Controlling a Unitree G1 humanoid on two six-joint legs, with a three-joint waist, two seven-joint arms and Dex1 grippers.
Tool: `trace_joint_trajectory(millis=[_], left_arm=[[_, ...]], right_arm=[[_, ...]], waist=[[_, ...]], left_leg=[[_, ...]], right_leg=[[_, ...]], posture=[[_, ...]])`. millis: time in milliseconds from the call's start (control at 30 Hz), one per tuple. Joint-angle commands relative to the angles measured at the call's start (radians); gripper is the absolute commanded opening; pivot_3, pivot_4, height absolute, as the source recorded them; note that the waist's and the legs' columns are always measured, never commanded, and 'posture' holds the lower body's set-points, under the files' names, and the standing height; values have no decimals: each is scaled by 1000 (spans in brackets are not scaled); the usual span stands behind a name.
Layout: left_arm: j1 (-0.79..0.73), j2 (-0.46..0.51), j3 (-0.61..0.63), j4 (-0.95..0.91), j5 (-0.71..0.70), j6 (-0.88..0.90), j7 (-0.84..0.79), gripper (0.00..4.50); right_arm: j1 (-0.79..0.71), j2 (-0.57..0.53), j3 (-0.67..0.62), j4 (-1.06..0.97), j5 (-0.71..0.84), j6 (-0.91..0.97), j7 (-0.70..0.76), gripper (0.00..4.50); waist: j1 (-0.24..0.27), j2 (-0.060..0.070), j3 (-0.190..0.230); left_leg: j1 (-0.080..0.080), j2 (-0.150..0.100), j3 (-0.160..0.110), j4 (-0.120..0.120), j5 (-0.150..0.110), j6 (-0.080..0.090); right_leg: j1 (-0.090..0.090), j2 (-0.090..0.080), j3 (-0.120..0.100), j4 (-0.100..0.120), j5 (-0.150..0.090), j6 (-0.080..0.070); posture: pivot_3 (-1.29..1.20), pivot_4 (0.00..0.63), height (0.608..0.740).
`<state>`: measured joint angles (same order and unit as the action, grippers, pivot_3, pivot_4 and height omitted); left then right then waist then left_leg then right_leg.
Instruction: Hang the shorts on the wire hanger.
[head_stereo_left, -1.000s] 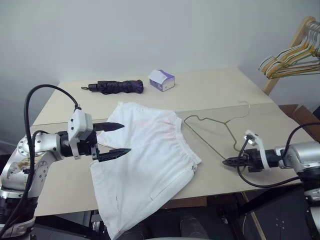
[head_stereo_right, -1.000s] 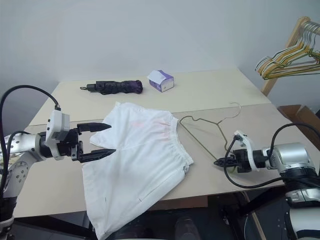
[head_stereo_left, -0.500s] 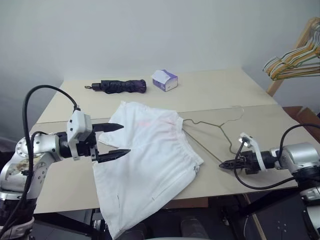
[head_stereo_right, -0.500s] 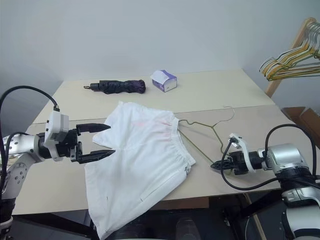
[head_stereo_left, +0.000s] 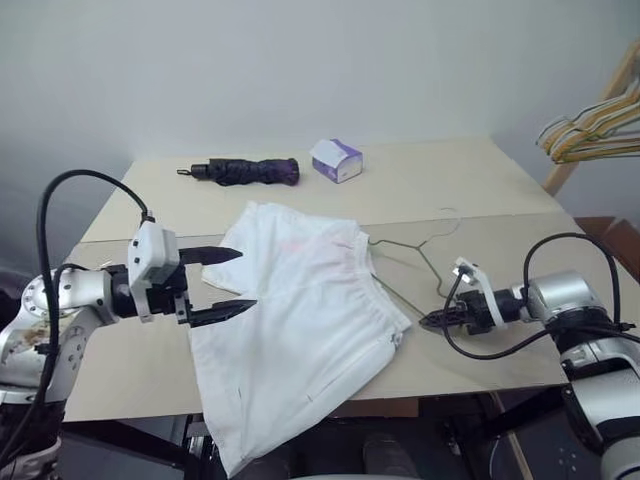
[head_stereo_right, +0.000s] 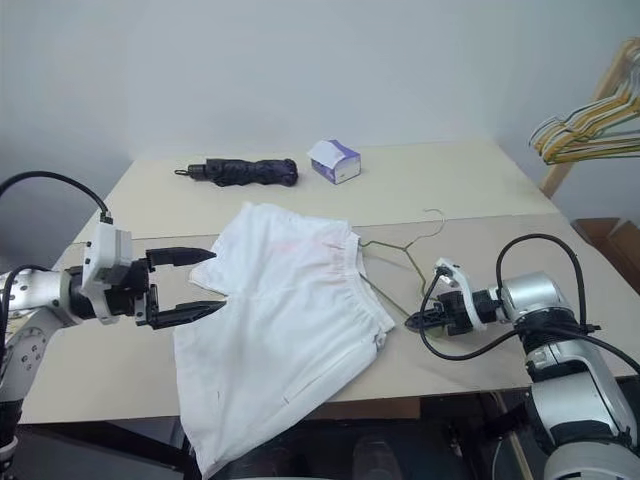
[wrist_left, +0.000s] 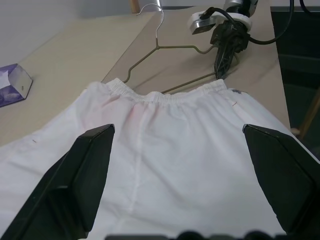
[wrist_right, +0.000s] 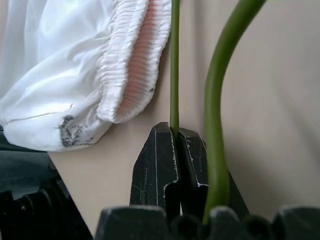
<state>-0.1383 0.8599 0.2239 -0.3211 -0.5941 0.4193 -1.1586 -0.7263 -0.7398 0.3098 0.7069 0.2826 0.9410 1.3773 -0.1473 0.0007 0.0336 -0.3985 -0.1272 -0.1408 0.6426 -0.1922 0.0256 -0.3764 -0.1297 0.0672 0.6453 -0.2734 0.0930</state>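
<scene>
Shorts (head_stereo_left: 300, 330) lie flat on the table (head_stereo_left: 500, 180), one leg draped off the near edge. The left gripper (head_stereo_left: 222, 283) hovers wide open over their left side, unmoved. Right of the elastic waist lies the wire hanger (head_stereo_left: 410, 262); the right gripper (head_stereo_left: 428, 321), pinched shut on its bottom wire, has slid it closer to the shorts than a second ago. The right wrist view shows the wire (wrist_right: 174, 60) clamped between the fingertips.
</scene>
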Motion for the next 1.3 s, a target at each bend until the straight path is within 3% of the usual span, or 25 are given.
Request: trace_joint_trajectory(millis=[33,400,567,700,967,1300], left_arm=[[1,14,41,-36,-19,-6,10,4453],[12,5,40,-44,-16,-8,25,4453],[15,8,41,-39,-17,-11,20,4453],[7,12,37,-35,-16,-7,18,4453],[-57,-11,-15,16,18,-39,18,4453],[-317,-19,-103,262,134,-205,-67,4453]], right_arm=[[-51,19,1,40,-25,-36,38,0],[-132,92,-31,183,-87,-91,18,0],[-139,87,-91,124,-64,-84,-11,0],[-91,40,-111,-85,-81,-110,-63,0],[-5,-26,-68,-575,-253,-271,-311,0],[13,-153,3,-1020,-306,-304,-237,0]], waist=[[4,0,0],[4,0,0],[2,0,0],[2,0,0],[-3,1,0],[-33,1,0]], left_leg=[[0,0,0,0,0,0],[1,0,0,0,0,0],[1,0,0,0,0,0],[0,0,0,0,0,0],[-4,0,1,0,0,-1],[-8,0,2,0,1,-1]], right_leg=[[0,0,0,0,0,0],[0,1,0,1,1,-1],[0,1,0,1,1,-1],[-1,1,0,1,1,-1],[-8,0,1,2,1,-1],[-10,0,1,2,1,-2]], posture=[[-80,5,740],[-85,8,740],[-95,5,740],[-106,7,740],[-169,0,740],[-271,0,740]])
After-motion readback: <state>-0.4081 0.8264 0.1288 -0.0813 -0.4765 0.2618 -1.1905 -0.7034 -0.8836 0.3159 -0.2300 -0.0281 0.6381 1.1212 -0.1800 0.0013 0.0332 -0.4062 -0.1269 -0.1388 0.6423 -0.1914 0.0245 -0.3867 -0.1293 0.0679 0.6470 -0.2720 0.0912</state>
